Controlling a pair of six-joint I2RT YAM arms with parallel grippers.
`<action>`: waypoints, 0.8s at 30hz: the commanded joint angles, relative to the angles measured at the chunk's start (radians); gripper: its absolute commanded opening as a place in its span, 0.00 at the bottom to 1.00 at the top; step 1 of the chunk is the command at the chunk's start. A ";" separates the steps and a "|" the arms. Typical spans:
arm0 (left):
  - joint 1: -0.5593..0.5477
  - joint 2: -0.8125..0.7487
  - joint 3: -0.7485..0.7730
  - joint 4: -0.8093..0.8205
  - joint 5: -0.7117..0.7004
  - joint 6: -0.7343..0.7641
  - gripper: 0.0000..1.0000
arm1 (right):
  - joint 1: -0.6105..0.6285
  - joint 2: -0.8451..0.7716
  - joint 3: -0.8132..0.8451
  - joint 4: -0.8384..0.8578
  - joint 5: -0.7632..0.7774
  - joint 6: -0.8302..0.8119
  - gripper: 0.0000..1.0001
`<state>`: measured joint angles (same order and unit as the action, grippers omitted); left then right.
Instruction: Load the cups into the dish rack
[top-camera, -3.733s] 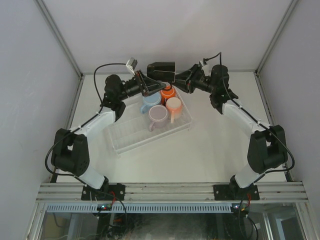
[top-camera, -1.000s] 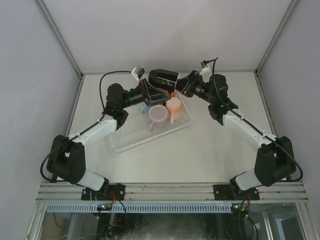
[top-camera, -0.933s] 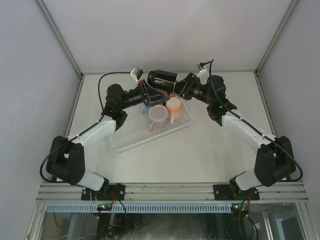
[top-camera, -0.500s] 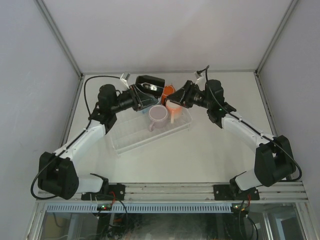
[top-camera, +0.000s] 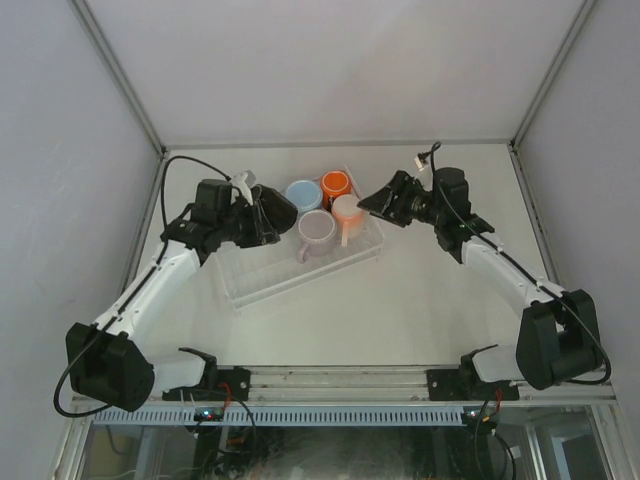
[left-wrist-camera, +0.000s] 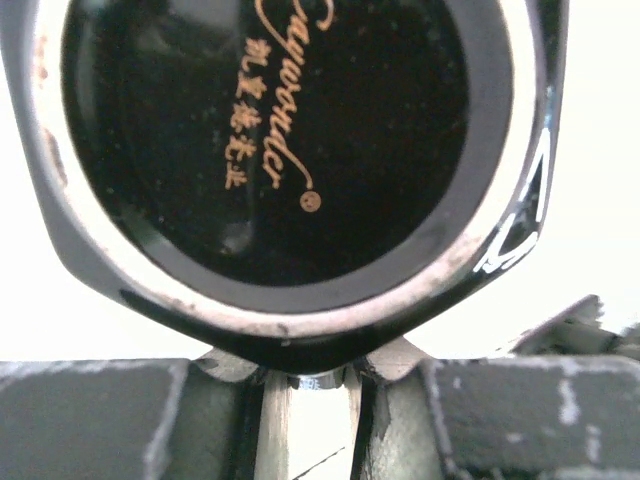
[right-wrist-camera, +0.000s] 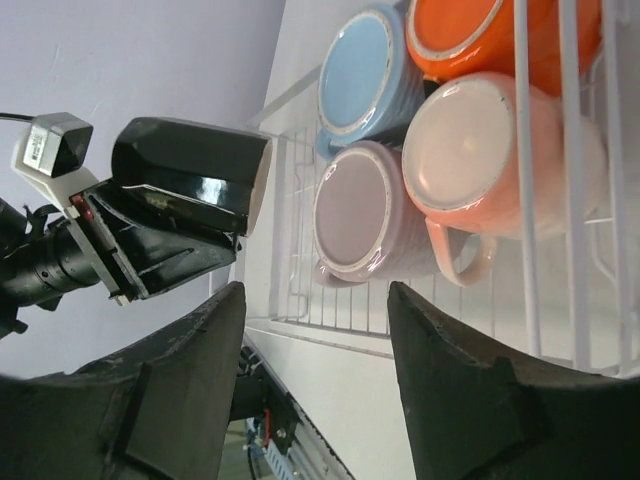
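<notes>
White tabletop (top-camera: 420, 300) spread out under me, and both my arms are out over it: left arm (top-camera: 150, 290) angling in from the left, right arm (top-camera: 500, 265) from the right. Between them sits the dish rack (top-camera: 255, 275), a clear ribbed tray lying slantwise, its left half bare. Four cups are packed into its right end, bottoms up as my right wrist camera shows them: light blue cup (top-camera: 302, 195) and orange cup (top-camera: 336, 185) along the far side, lilac cup (top-camera: 317, 230) and peach cup (top-camera: 348, 210) in front of them, two by two and just beside one another. Now the fifth, the black cup (top-camera: 272, 212): my left jaws are clamped on it, holding it on its side off the tabletop at the rack's far left edge, cream-lined mouth turned towards the light blue cup, near it but apart. From my left wrist its glossy base (left-wrist-camera: 270, 150) fills the view, with gold script printed across it. My right jaws stand wide with nothing between them, hanging near the rack's right end and looking across the peach cup.
</notes>
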<state>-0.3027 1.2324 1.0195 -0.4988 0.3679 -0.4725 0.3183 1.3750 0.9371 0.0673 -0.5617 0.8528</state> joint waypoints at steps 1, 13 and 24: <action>0.016 -0.046 0.135 -0.086 -0.161 0.201 0.00 | -0.027 -0.067 0.008 -0.026 -0.008 -0.095 0.59; 0.018 0.054 0.173 -0.182 -0.402 0.396 0.00 | -0.079 -0.094 -0.018 -0.009 -0.047 -0.100 0.59; 0.019 0.177 0.206 -0.154 -0.436 0.510 0.00 | -0.119 -0.124 -0.049 -0.006 -0.059 -0.090 0.59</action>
<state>-0.2890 1.3819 1.1172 -0.7467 -0.0528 -0.0303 0.2115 1.2865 0.8940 0.0307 -0.6079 0.7765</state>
